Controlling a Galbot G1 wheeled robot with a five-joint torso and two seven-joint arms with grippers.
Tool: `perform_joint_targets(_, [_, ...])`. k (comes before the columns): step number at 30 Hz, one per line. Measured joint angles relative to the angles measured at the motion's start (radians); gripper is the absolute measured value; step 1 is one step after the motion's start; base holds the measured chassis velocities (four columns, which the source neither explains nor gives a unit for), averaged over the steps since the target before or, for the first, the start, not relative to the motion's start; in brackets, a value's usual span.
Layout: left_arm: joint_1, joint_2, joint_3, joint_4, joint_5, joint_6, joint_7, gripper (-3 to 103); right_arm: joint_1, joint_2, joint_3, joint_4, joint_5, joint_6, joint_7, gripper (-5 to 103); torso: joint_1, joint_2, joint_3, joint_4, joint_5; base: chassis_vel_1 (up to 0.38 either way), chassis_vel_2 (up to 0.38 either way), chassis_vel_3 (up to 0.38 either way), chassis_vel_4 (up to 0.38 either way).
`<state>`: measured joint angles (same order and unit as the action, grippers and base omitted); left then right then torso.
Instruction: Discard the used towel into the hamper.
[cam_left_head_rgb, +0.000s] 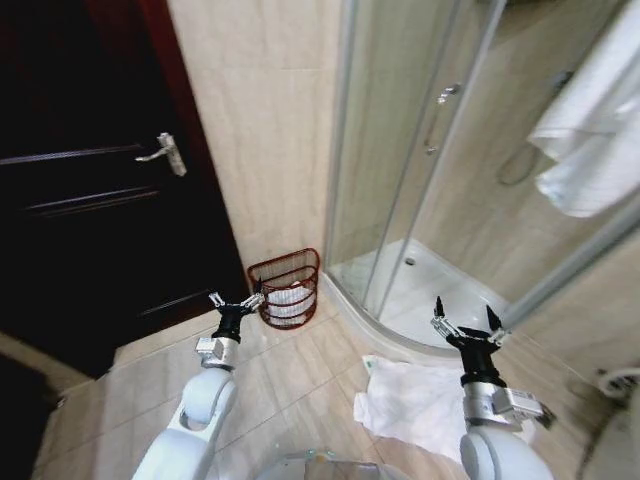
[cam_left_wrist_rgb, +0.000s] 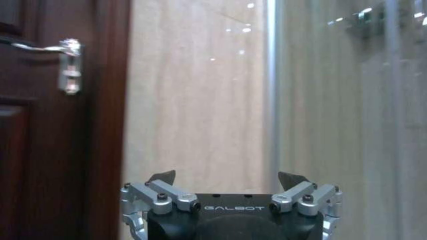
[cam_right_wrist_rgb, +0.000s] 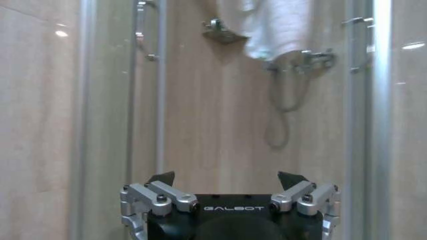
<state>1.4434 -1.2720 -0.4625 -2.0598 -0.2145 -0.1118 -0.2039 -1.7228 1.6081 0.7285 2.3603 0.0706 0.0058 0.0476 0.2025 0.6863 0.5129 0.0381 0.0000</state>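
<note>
1. Up front, the left gripper (cam_left_head_rgb: 233, 303) is raised above the tiled floor (cam_left_head_rgb: 290, 375) with its fingers spread apart and nothing between them; the left wrist view shows the same gripper (cam_left_wrist_rgb: 227, 176) with its two dark tips standing well apart.
2. Just beyond it, on the side toward the shower, stands the hamper (cam_left_head_rgb: 287, 287), a reddish-brown open-weave basket set on the floor against the beige wall (cam_left_head_rgb: 265, 130), with something white lying inside it.
3. Across from it, the right gripper (cam_left_head_rgb: 467, 322) is likewise held up, fingers splayed and empty, over the edge of a white towel (cam_left_head_rgb: 410, 400) that lies crumpled on the floor beside the curved shower base (cam_left_head_rgb: 440, 290).
4. From the right wrist view, the right gripper (cam_right_wrist_rgb: 227, 176) points at the glass shower enclosure (cam_right_wrist_rgb: 107, 100), behind which a hose and a tap fitting (cam_right_wrist_rgb: 310, 57) hang on the wall.
5. Further out, a second white towel (cam_left_head_rgb: 590, 130) hangs high at the shower's far side.
6. To the left of the hamper, past the strip of wall, is a dark wooden door (cam_left_head_rgb: 90, 200) with a silver handle (cam_left_head_rgb: 168, 153); the left wrist view shows that door handle (cam_left_wrist_rgb: 63, 55) too.
</note>
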Motion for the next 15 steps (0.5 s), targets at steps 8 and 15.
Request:
perform_joint_targets(8, [-0.008,0.0,0.005,0.002,-0.02,-0.019,-0.009,100,-0.001,0.0,0.002,0.001,0.0,0.003,0.001,100,0.0,0.0,0.0,0.0,0.0,-0.069,-0.065,-0.067,-0.068])
perform_joint_targets(15, [-0.01,0.004,0.005,0.002,-0.024,-0.02,-0.008,100,0.009,0.0,-0.005,-0.001,-0.002,0.003,0.001,100,0.0,0.0,0.0,0.0003,0.0,0.0,0.0,0.0,0.0])
